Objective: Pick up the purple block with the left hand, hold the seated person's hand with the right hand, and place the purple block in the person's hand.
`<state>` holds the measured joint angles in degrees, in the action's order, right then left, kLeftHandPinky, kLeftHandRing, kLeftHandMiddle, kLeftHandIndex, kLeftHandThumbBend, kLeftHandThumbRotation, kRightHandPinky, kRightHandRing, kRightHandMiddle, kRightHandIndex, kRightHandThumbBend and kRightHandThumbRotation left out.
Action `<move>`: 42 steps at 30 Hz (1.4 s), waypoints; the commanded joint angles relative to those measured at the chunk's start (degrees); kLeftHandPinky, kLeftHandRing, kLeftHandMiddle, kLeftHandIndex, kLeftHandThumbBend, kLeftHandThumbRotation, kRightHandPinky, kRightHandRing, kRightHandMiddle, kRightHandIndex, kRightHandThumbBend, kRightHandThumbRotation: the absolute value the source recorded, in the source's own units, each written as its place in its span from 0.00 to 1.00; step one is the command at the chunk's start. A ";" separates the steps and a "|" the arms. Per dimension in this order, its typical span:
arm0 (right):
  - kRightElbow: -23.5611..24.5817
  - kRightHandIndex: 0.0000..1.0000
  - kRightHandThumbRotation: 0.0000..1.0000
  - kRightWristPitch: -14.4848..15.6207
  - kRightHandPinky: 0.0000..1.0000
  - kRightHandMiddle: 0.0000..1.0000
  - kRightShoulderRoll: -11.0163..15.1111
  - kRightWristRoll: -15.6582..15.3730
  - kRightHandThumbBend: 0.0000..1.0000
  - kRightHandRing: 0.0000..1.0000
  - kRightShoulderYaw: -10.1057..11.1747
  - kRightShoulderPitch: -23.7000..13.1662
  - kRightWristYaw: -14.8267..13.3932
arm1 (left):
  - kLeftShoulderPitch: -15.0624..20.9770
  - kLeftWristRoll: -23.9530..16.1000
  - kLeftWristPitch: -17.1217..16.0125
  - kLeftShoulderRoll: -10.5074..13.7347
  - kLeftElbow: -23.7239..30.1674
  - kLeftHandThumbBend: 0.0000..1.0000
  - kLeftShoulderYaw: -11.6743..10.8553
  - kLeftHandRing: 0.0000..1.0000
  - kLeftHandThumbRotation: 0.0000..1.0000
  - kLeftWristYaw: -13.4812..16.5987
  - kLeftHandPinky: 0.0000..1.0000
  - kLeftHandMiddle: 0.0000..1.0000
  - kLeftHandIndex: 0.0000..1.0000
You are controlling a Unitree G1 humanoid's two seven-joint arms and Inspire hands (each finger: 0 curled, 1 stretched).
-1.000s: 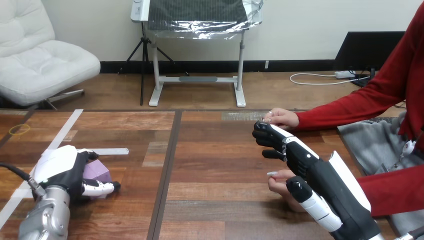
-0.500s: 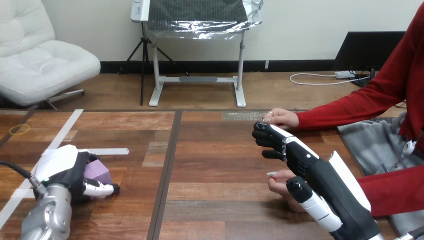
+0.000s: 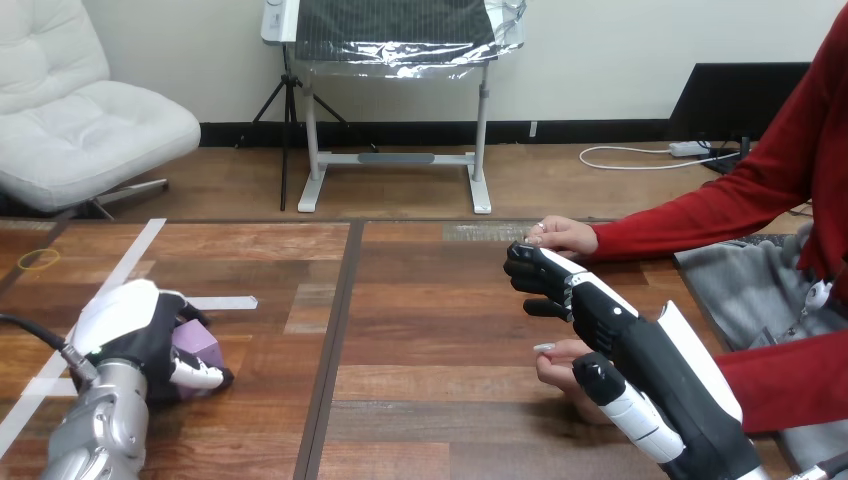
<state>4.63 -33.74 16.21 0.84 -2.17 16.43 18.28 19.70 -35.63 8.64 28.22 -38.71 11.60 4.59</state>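
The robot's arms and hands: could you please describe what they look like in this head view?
The left hand is black with a rounded white shell on its back and black-and-white jointed fingers. The left forearm is silver metal, and a black cable runs to its wrist. The right hand is also black, with long white shells and a white-shelled thumb.

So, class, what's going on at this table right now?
The robot's left hand is curled round the small purple block, which sits on the wooden table at its left side. Its right hand reaches over the person's nearer hand; it does not grip it. The person's farther hand is held up at the right hand's fingertips.
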 commanded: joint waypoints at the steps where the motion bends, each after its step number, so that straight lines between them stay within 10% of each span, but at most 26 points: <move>1: 3.36 0.89 1.00 -0.58 0.83 0.88 0.67 0.89 0.86 0.88 0.98 -2.50 0.06 | 3.69 0.84 -1.66 -0.49 1.34 0.75 -0.59 0.33 0.01 2.93 0.26 0.43 0.54; 42: 0.58 0.88 1.00 -0.99 0.84 0.88 0.40 1.12 0.87 0.88 1.18 -4.34 -0.02 | 2.60 3.56 -0.32 0.52 5.86 0.81 -1.35 0.42 0.00 3.19 0.35 0.47 0.46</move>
<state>4.64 -33.75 16.21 0.90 -2.11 16.38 18.28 19.63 -32.47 8.22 28.08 -37.76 11.36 8.16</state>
